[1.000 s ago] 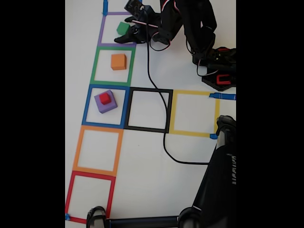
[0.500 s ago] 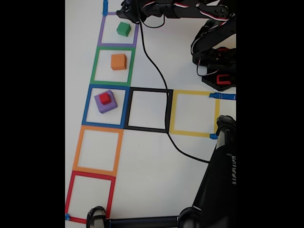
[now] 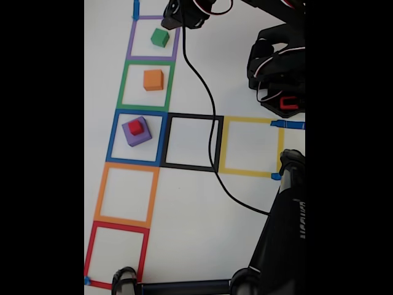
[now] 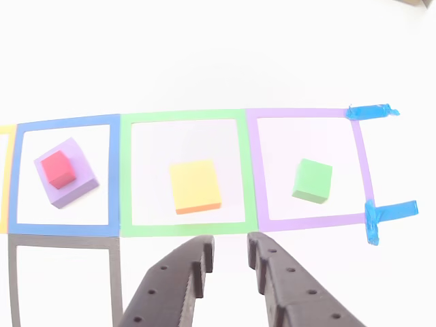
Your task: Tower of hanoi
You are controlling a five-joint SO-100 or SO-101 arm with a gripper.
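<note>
In the fixed view the green cube (image 3: 159, 38) lies in the purple tape square, and the orange cube (image 3: 153, 80) lies in the green square. The purple cube (image 3: 140, 136) sits in the blue square with the red cube (image 3: 135, 127) on top of it. My gripper (image 3: 174, 18) hangs raised at the top edge, just right of the green cube and apart from it. The other view looks down past my gripper (image 4: 230, 244), open and holding nothing, at the orange cube (image 4: 195, 186), the green cube (image 4: 313, 180) and the red cube (image 4: 56, 169) on the purple cube (image 4: 78, 189).
A black cable (image 3: 206, 98) runs from the gripper across the black tape square (image 3: 191, 117) towards the lower right. The arm's base (image 3: 279, 74) stands at the right. A black stand (image 3: 279, 239) fills the lower right corner. Yellow, orange and red tape squares hold nothing.
My gripper has risen and pulled back from beside the green cube toward the top edge. The green cube stays in the purple square. The other cubes have not moved.
</note>
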